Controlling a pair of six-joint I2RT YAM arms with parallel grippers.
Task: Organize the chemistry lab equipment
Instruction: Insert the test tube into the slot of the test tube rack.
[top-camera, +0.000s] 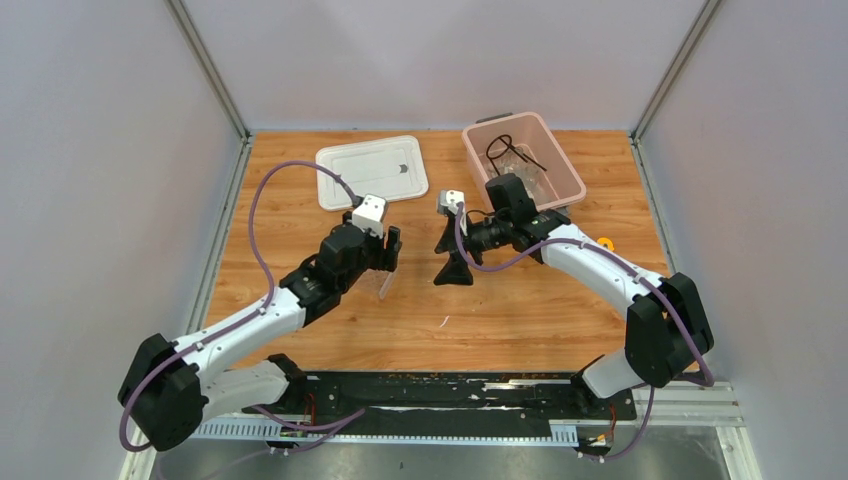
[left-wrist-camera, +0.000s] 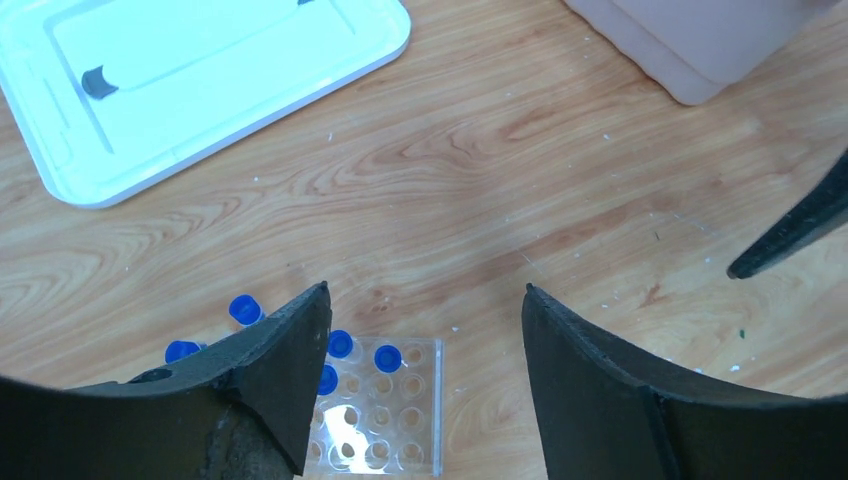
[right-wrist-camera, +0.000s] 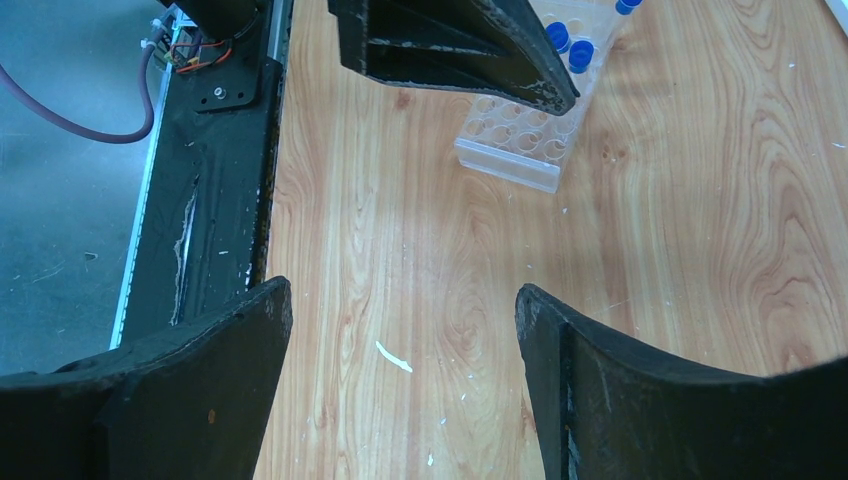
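Take the clear tube rack as your mark: it lies flat on the table, with the white lid beyond it and the pink bin beyond it to the right. The black wire ring tripod is already inside the bin. Your left gripper hangs right over the rack with its jaws spread wide and nothing between them. The right gripper sits just to the rack's right, also released and empty. I judge the rack to be light, rigid plastic with slick, glossy walls. It will likely skate on the wood if you nudge it, and the blue-capped tubes standing in it could tip out if it tilts. Close on its two long side walls, low down, and keep it level. The left wrist view shows the grid of holes and which ones hold tubes. It also shows three more blue caps past the left finger, and you cannot tell from there whether they sit in the rack or beside it. The right wrist view gives you the rack's thickness and its near end wall, which the left wrist view hides. Only the top view shows both arms and the bin's contents, and there the rack is barely a glint.
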